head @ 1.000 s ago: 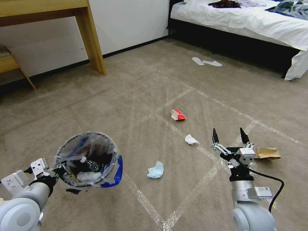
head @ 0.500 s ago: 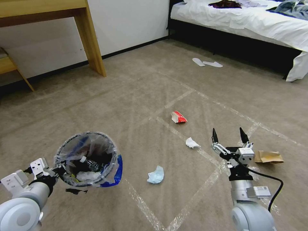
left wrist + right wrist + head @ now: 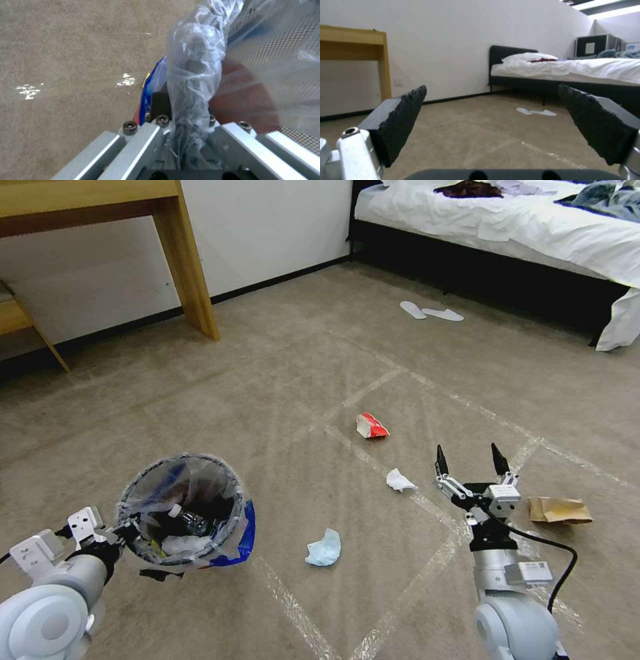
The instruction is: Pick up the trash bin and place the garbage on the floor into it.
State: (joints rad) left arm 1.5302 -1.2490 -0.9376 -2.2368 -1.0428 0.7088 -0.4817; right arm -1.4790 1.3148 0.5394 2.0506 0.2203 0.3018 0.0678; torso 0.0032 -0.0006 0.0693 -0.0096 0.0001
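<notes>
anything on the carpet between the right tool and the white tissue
Nothing visible. The open right tool hangs above the floor, and bare carpet with a tape strip separates it from the crumpled white tissue, to its left.

The whole head view has shifted slightly, and the open right claw (image 3: 468, 460) now sits a little higher and further left.

The floor (image 3: 280, 380) is beige-brown carpet crossed by a grid of shiny clear tape strips. The trash bin (image 3: 183, 510) has a crinkled clear plastic liner, a blue patch on one side, and a red lower body over fine dark mesh. On the carpet lie a red-and-white carton (image 3: 371, 425), a white tissue (image 3: 399, 481), a pale blue mask (image 3: 324, 548) and a brown paper bag (image 3: 559, 509). The slippers (image 3: 430, 311) are white. The right end effector (image 3: 469, 461) has black fingertips on silver links.
</notes>
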